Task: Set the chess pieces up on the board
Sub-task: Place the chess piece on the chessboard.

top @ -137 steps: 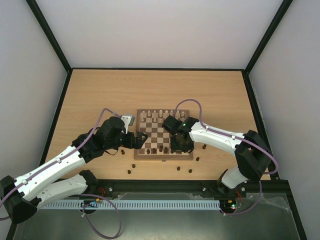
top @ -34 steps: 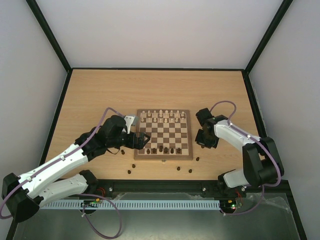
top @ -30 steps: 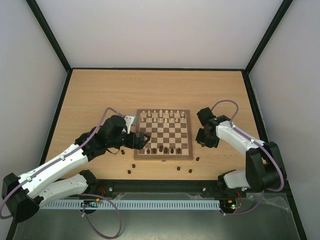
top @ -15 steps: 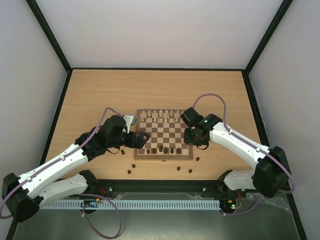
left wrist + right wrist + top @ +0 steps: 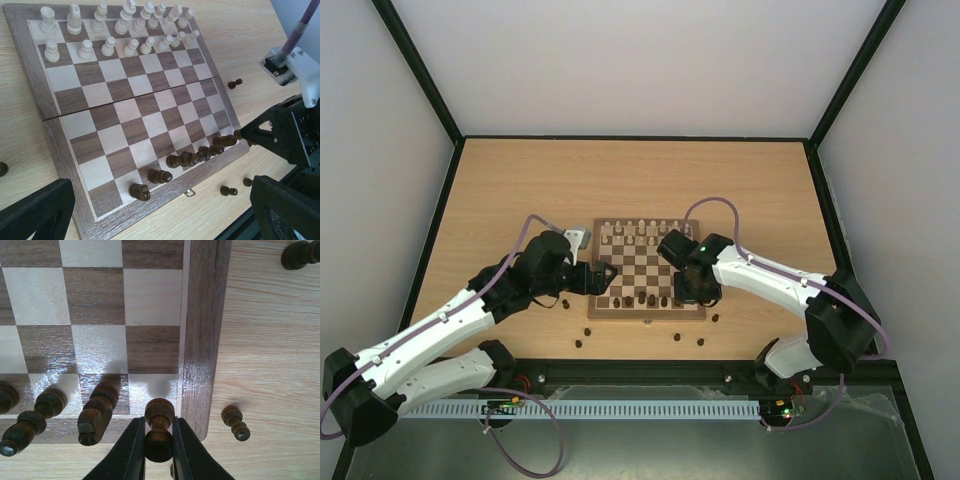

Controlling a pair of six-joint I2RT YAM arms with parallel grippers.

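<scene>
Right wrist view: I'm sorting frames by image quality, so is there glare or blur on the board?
Right wrist view: a pale sheen washes the board's squares beside the dark pieces, which cast soft shadows; the grain looks sharp. Left wrist view: the left pincer's fingers are dark blurs at the bottom corners.

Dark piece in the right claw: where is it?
Right wrist view: the dark piece is pinched in the right gripper over the board's near right corner, beside other dark pieces.
</scene>
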